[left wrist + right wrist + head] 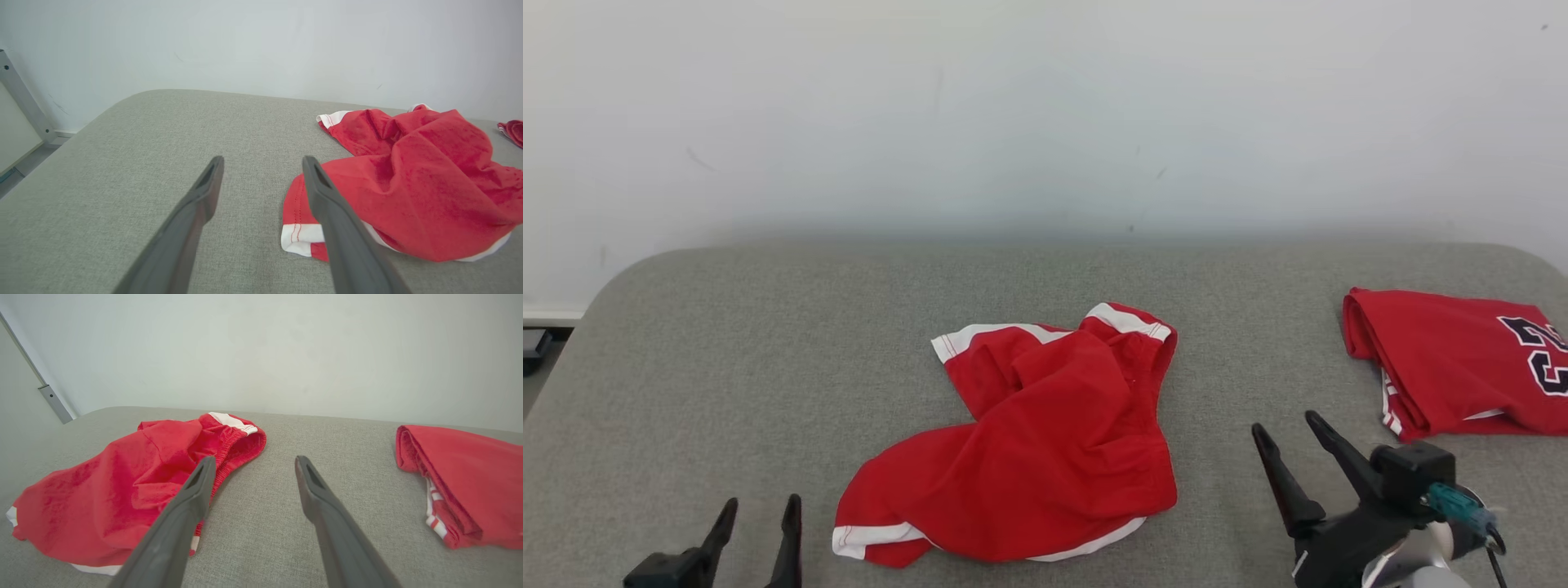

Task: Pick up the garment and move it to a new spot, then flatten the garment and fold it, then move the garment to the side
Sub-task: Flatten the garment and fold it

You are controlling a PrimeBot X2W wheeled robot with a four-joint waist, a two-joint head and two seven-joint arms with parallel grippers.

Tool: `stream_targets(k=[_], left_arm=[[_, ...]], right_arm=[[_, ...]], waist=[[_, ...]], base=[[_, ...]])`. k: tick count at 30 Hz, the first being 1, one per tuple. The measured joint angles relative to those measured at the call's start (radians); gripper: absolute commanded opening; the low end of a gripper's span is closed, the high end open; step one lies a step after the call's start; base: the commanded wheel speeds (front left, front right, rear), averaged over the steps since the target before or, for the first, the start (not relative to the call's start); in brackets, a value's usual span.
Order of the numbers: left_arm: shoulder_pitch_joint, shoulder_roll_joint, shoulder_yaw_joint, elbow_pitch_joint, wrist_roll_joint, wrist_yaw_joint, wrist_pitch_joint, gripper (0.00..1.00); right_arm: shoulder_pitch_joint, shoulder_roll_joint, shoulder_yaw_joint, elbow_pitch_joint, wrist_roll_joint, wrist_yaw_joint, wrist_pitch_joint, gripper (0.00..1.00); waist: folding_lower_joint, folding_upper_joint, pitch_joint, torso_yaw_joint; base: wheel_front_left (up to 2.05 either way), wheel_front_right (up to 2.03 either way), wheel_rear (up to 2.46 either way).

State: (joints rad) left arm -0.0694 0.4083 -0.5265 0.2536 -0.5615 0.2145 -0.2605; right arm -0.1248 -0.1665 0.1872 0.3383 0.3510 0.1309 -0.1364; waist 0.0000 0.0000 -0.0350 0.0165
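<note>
Roughly centred between the side edges of the pad (pixel 768 343), shorts (pixel 1045 441) lie crumpled; left gripper (pixel 761 501) and right gripper (pixel 1285 422) flank them, splayed, empty.

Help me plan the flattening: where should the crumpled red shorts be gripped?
Grip the crumpled red fabric shorts by the white-trimmed leg hem at their near-left corner, coming from the left with the left tool: it lies flat, clear of bunched folds.

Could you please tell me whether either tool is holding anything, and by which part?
Nothing is held. The left tool and right tool both stand open and empty, and the red shorts lie loose between them.
</note>
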Motion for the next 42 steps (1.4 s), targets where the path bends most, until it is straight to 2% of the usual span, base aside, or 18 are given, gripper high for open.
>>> stream_targets(k=[10,15,21,25,33,42], left_arm=[[0.11,-0.019,0.116,-0.087,0.07,0.059,0.0,1.0],[0.14,0.006,0.124,-0.099,0.088,0.072,0.007,1.0],[0.154,0.045,0.109,-0.133,0.097,0.089,0.095,1.0],[0.155,0.06,0.106,-0.182,0.091,0.083,0.126,1.0],[0.169,0.064,0.196,-0.224,0.039,0.127,0.085,1.0],[0.206,0.095,0.236,-0.248,0.033,0.147,0.065,1.0]], right_arm=[[0.052,0.019,-0.081,-0.005,-0.021,0.0,-0.015,1.0],[0.07,0.025,-0.117,-0.03,-0.049,0.0,0.005,1.0],[0.088,0.036,-0.15,-0.072,-0.079,0.0,0.052,1.0],[0.099,0.047,-0.163,-0.101,-0.088,0.0,0.076,1.0],[0.106,0.062,-0.169,-0.127,-0.094,0.0,0.093,1.0],[0.106,0.072,-0.175,-0.136,-0.095,0.0,0.097,1.0]], waist=[[-0.0001,0.0,-0.026,-0.016],[-0.0001,0.0,-0.031,-0.021],[-0.0001,0.0,-0.03,-0.025],[0.0,0.0,-0.027,-0.022],[0.0,0.0,-0.019,-0.016],[0.0,0.0,-0.017,-0.012]], base=[[0.0,0.0,0.0],[0.0,0.0,0.0],[0.0,0.0,0.0],[0.0,0.0,0.0],[0.0,0.0,0.0],[0.0,0.0,0.0]])
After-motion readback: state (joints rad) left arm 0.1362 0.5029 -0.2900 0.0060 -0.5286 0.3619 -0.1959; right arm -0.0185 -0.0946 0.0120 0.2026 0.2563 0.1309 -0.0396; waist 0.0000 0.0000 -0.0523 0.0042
